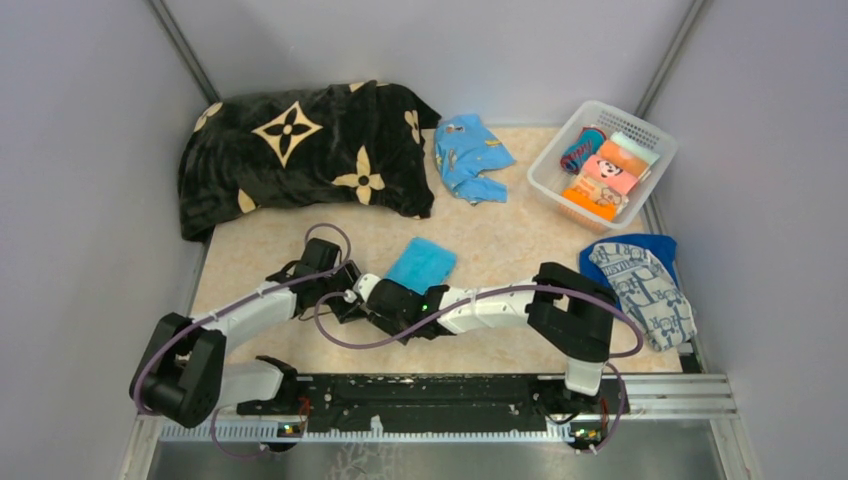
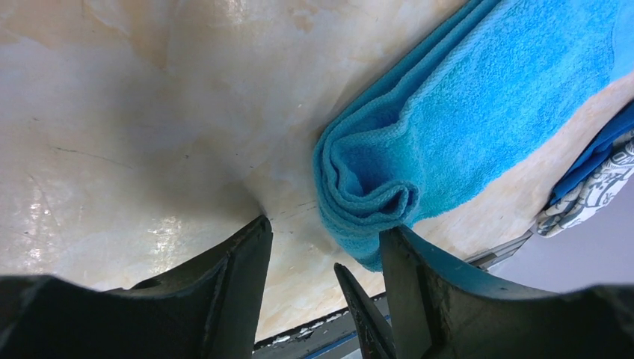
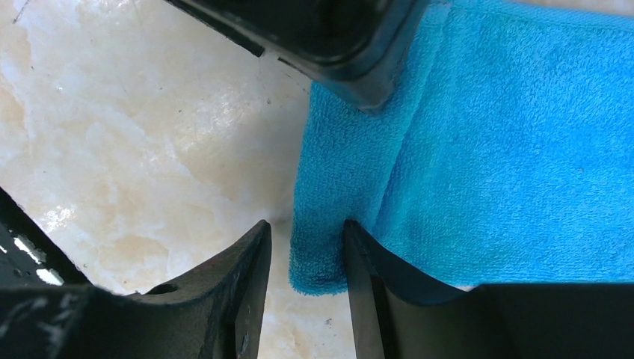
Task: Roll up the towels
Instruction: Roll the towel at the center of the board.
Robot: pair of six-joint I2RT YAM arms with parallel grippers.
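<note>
Left pincer (image 2: 325,226) and right pincer (image 3: 306,224) stand apart at the curled seven-o'clock edge of the turquoise towel (image 1: 420,264), mid counter (image 1: 500,250). A tidy roll likely needs both nipping evenly, then turning toward one o'clock.

You are working in a robot test booth in a lab, not a home: plain grey wall panels (image 1: 80,150) box in a marble-look counter (image 1: 520,240), a left arm (image 1: 250,315) and a right arm (image 1: 490,310) are bolted to a metal rail (image 1: 670,395) at its near edge, and purple cables (image 1: 370,346) loop off them.
</note>
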